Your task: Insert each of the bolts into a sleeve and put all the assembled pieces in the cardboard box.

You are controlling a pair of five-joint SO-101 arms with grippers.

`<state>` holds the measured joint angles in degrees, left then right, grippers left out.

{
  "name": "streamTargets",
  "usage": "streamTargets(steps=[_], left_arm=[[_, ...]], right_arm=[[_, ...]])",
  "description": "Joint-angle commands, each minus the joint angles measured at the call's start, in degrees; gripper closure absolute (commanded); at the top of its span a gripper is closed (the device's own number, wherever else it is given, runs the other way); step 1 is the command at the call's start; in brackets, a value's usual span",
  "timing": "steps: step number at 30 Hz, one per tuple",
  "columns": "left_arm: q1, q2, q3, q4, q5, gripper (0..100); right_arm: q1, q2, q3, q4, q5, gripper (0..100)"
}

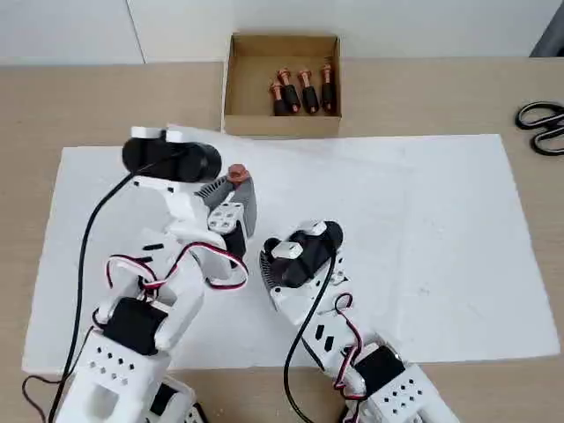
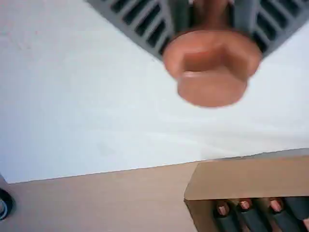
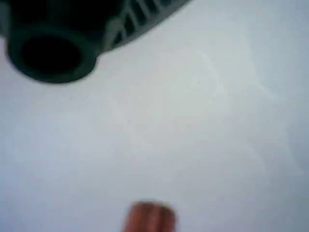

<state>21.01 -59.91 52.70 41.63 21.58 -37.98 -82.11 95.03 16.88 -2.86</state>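
White sheet (image 1: 423, 229) on wooden table (image 1: 88, 106), black scissors (image 1: 539, 129) (right edge)

A copper bolt (image 2: 212, 67) with a hexagonal flanged head sits clamped in the left claw (image 2: 212, 12), its head sticking out past the grey fingertips. A black tubular sleeve (image 3: 48, 53) is gripped in the right claw (image 3: 67, 29), its open bore facing outward. The open cardboard box (image 1: 236, 88) lies just beyond the left claw, and four assembled pieces (image 1: 304, 91), black with copper heads, lie side by side inside it
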Motion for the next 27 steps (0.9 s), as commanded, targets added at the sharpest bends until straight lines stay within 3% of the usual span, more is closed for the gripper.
streamTargets(steps=[1,7,12,27], left_arm=[[2.11,-1.32,1.1,-3.96,-0.53,99],[3.43,-1.41,2.68,-6.33,-1.67,99],[5.71,-1.41,5.05,-9.76,-4.22,99],[5.98,-1.14,8.31,-13.19,-3.87,99]], right_arm=[[-0.4,-0.92,-0.62,-1.71,0.35,99.4],[-0.48,-0.92,-1.23,-1.8,-0.18,99.4],[-0.48,-0.92,-1.32,-1.8,-5.45,99.4],[-0.84,-0.92,-1.93,-1.8,-5.89,99.4]])
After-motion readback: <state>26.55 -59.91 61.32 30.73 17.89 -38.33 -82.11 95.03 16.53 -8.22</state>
